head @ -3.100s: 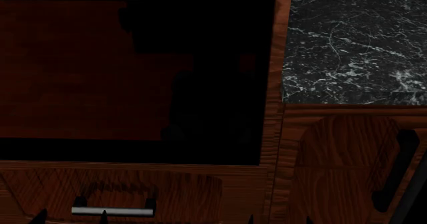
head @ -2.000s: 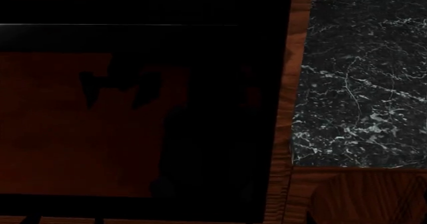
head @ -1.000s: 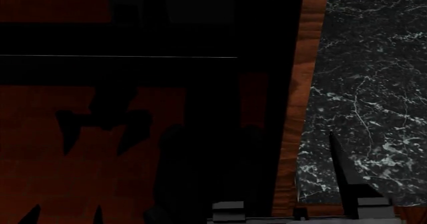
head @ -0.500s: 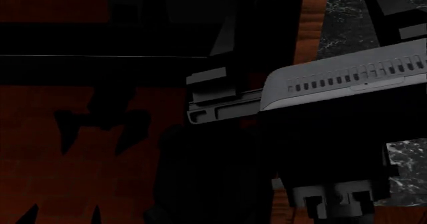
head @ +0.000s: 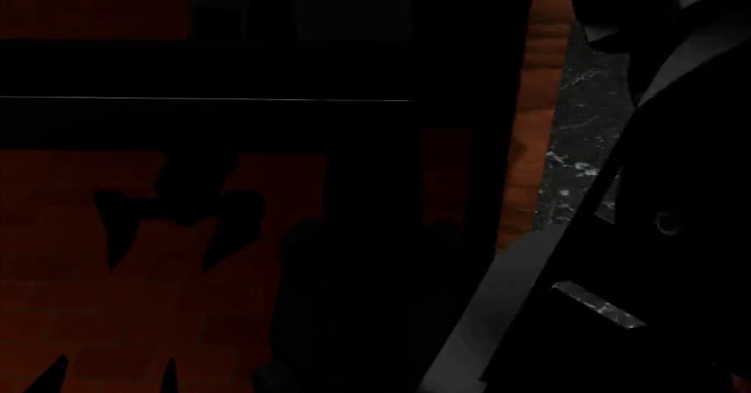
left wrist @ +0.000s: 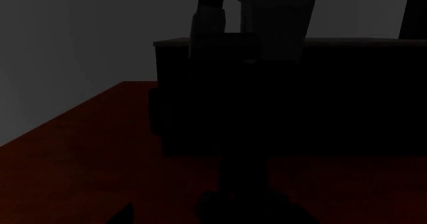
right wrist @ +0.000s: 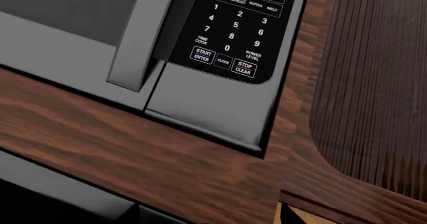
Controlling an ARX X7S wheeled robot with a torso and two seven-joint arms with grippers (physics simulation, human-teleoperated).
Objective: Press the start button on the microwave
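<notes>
Right hand: its fingertips show wide apart in the right wrist view, so it is open. The right arm [head: 657, 235] is seen, a big dark bulk in the head view from 5 o'clock up to 1 o'clock. It covers most of the black white-veined marble slab [head: 575, 147]. Left hand: the left wrist view is too dark to make it out, so its state cannot be told. That view gives only a dark boxy shape [left wrist: 287, 98] over a dim red-brown surface [left wrist: 67, 159]. The oven below the microwave [head: 235, 68] fills the head view from 12 round to 6 and 9 o'clock, glossy black with red-brown reflections and one thin pale line. A wood strip [head: 534, 103] stands between it and the slab. The right wrist view faces the microwave's keypad [right wrist: 237, 28] close up. The START/ENTER key [right wrist: 203, 55] sits in the lowest row, with CLOCK between it and the STOP/CLEAR key [right wrist: 244, 68]. The door handle [right wrist: 137, 53] is just beside the keypad panel. Wooden trim [right wrist: 133, 144] borders the microwave's lower edge and side.
</notes>
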